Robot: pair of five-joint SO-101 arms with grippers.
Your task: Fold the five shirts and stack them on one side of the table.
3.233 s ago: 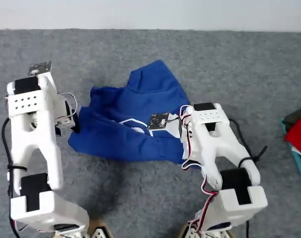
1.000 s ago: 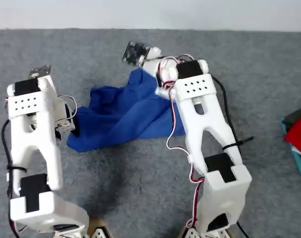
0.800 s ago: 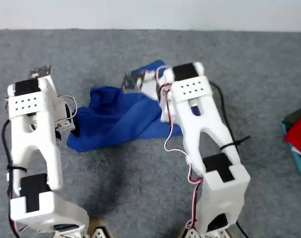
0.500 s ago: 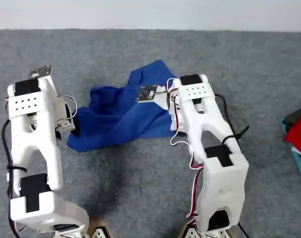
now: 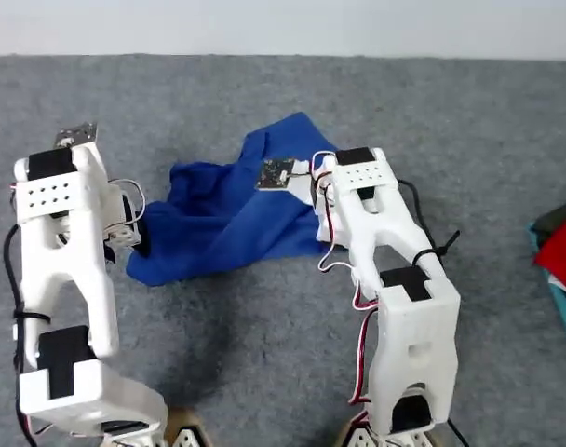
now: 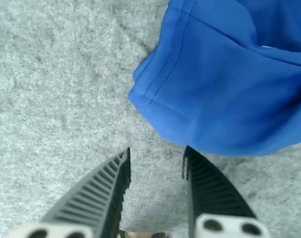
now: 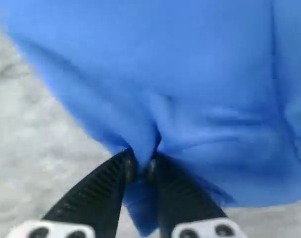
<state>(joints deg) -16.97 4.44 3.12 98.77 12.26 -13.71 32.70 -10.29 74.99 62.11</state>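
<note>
Blue shirt (image 5: pixel 218 219) is bunched up mid-worktop (image 5: pixel 255 345), between the two arms. Right pincer (image 7: pixel 140 166) is clamped tight on a fold at its right side. Left pincer (image 6: pixel 156 158) sits part open, holding nothing, just off the left hem. More shirts (image 5: pixel 560 251) lie at the right edge.

Grey carpeted table (image 5: pixel 264 372) meets a white wall (image 5: pixel 283 23).

crumpled blue shirt (image 5: pixel 218 219) lies on the table (image 5: pixel 218 354), other shirts (image 5: pixel 560 250) piled far right.
</note>
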